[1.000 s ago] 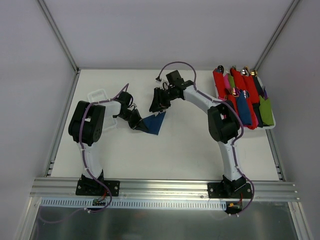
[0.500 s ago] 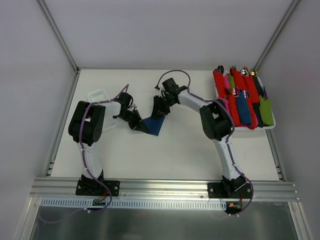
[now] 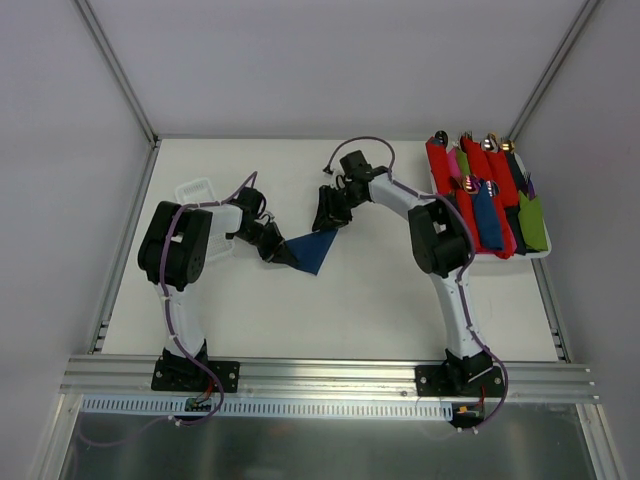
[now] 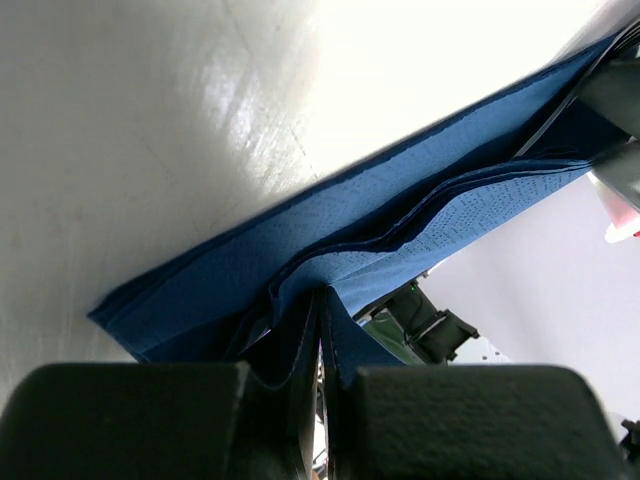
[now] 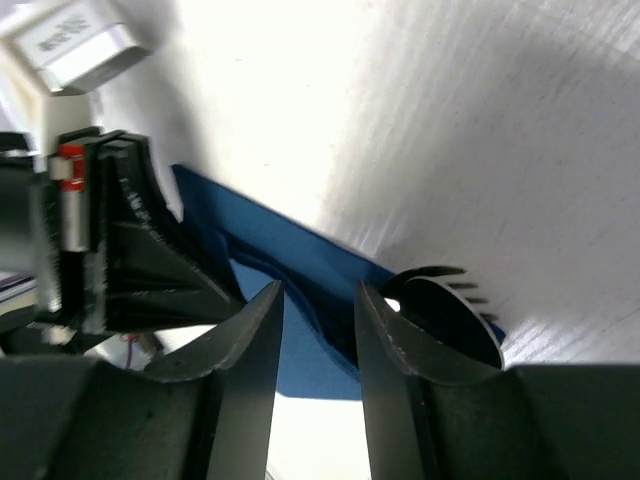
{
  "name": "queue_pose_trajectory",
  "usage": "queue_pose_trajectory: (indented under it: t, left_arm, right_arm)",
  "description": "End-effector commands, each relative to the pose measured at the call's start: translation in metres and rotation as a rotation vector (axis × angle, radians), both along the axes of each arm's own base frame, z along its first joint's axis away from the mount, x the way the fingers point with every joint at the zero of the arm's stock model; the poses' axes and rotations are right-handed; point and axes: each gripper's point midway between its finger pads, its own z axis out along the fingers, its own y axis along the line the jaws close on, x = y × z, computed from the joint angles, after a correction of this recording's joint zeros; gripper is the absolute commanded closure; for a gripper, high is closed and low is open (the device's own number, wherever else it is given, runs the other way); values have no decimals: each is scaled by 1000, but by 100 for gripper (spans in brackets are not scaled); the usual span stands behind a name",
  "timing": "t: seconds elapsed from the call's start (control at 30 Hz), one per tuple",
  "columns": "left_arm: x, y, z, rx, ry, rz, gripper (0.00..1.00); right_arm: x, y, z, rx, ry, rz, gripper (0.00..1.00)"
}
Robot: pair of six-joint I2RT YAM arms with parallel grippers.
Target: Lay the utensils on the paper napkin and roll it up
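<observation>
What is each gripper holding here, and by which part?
The left gripper pinches the paper napkin by its left corner. The right gripper stands open at the far corner, apparently holding nothing.

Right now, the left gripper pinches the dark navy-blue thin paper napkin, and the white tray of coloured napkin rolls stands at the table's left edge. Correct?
No. The white tray of coloured napkin rolls stands at the table's right edge, as the top external view shows. The left gripper does pinch the dark navy-blue paper napkin.
</observation>
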Motion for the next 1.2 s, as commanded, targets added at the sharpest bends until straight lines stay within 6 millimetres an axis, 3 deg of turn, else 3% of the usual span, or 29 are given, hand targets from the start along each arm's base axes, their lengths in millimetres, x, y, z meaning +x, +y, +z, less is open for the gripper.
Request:
queue_pose_trajectory:
  t: [0.0, 0.03, 0.13, 0.23, 0.4, 0.73, 1.07, 1.17]
  left_arm:
    - [-22, 18, -39, 144, 92, 0, 100]
    - [-21, 18, -40, 143, 93, -2, 100]
    - [-21, 18, -42, 142, 90, -14, 100]
    - [-22, 17, -43, 147, 82, -27, 100]
    - [-23, 16, -45, 150, 85, -29, 100]
    - [-23, 14, -45, 149, 74, -32, 100]
    - [-20, 12, -39, 147, 37, -46, 99]
    - [-14, 12, -28, 143, -29, -50, 90]
  right_arm:
    - [2, 15, 83, 178, -115, 63, 62]
    - [-4, 18, 100, 228, -120, 89, 62]
    - [-19, 22, 114, 295, -92, 116, 63]
    - [-34, 27, 112, 306, -46, 127, 64]
    - [-50, 33, 81, 268, 39, 121, 66]
    - [-40, 8, 8, 87, 92, 55, 74]
    - [-34, 2, -18, -33, 65, 70, 76]
    - [-35, -2, -24, -50, 66, 73, 77]
